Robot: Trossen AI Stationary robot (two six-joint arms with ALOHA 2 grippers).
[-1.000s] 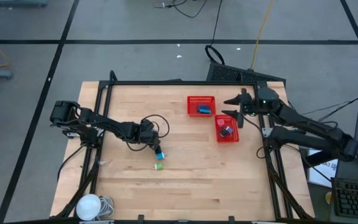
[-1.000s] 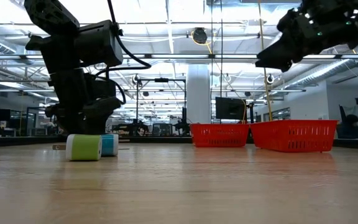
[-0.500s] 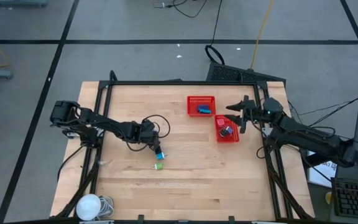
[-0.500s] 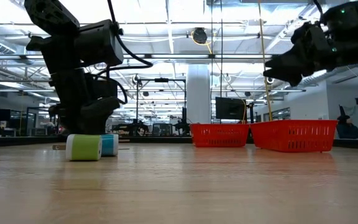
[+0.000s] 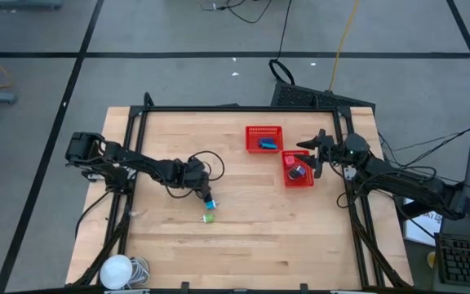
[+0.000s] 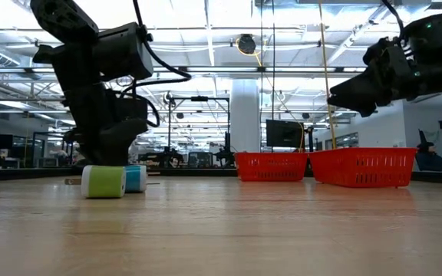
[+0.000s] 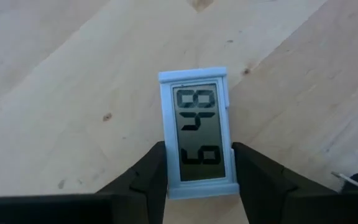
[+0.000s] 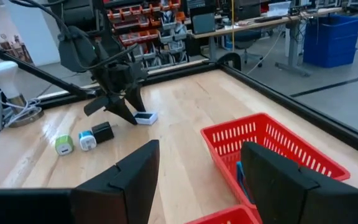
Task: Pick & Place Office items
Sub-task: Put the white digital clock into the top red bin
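Observation:
A small light-blue digital clock (image 7: 196, 118) lies flat on the wooden table (image 5: 251, 237), with my left gripper (image 7: 199, 165) shut on it left of the table's middle (image 5: 206, 194). Just beside it, toward the near edge, lie a green piece (image 5: 209, 217), a blue-and-white piece (image 8: 87, 140) and a black piece (image 8: 102, 132). My right gripper (image 5: 312, 155) hangs open and level above the right-hand red basket (image 5: 298, 170), touching nothing. My left gripper pinches the clock's two long sides (image 7: 168, 171) between its two fingers (image 7: 148, 177), at the clock's end nearest the gripper. The fingers come steeply from above. The clock (image 8: 145, 117) lies flat on the table, display up.
A second red basket (image 5: 263, 139) stands farther back, with a blue item inside; the right-hand one holds dark and blue items. A black frame (image 5: 235, 109) borders the table. A white lamp (image 5: 117, 269) with coiled cable sits at the near left corner.
My right gripper has sunk and come toward the right-hand red basket, tipping toward level, and stays open.

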